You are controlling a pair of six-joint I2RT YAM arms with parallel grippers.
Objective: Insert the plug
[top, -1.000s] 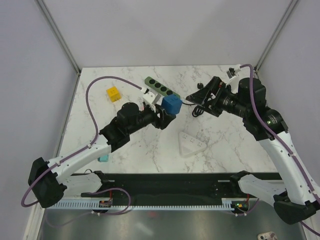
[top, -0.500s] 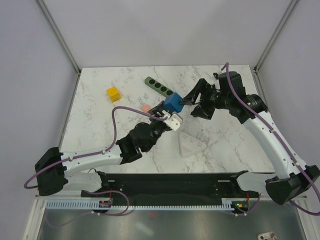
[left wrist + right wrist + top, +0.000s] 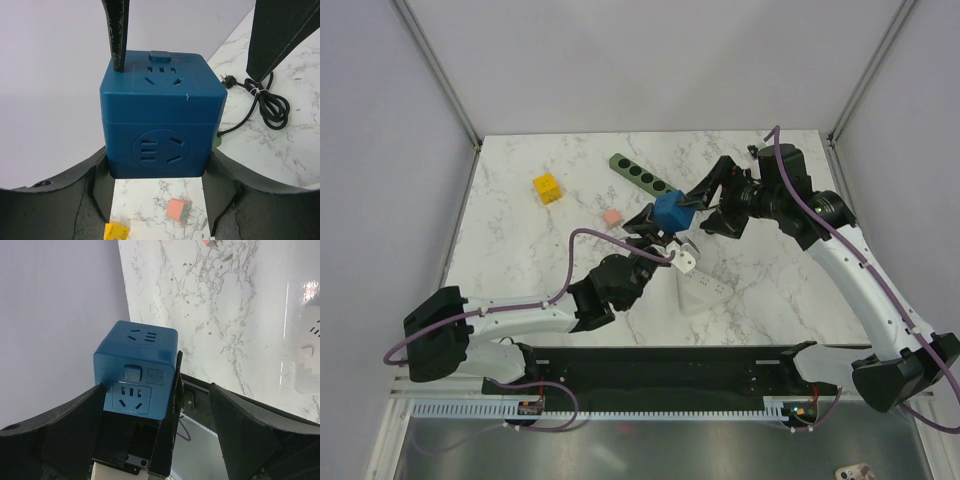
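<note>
My left gripper (image 3: pixel 666 222) is shut on a blue cube socket (image 3: pixel 670 210) and holds it above the table. In the left wrist view the cube (image 3: pixel 160 120) sits between both fingers of that gripper (image 3: pixel 157 160). My right gripper (image 3: pixel 705 200) is open and touches the cube from the right. One right finger (image 3: pixel 117 40) touches the cube's top edge and the other (image 3: pixel 277 35) stands well apart. In the right wrist view the cube (image 3: pixel 137 372) sits beyond the spread fingers of the right gripper (image 3: pixel 156 390). A black plug (image 3: pixel 227 80) with a coiled cable (image 3: pixel 270 105) lies on the table behind.
A green power strip (image 3: pixel 642 175) lies at the back. A yellow cube (image 3: pixel 547 187) sits at the left, a pink adapter (image 3: pixel 612 216) near the middle, and a white triangular socket (image 3: pixel 703 288) below the grippers. The marble table (image 3: pixel 780 290) ends at a black rail in front.
My left gripper has turned almost in place, keeping the blue cube in its grip. My right gripper came left and now touches the cube with one finger. The pink adapter is uncovered.
</note>
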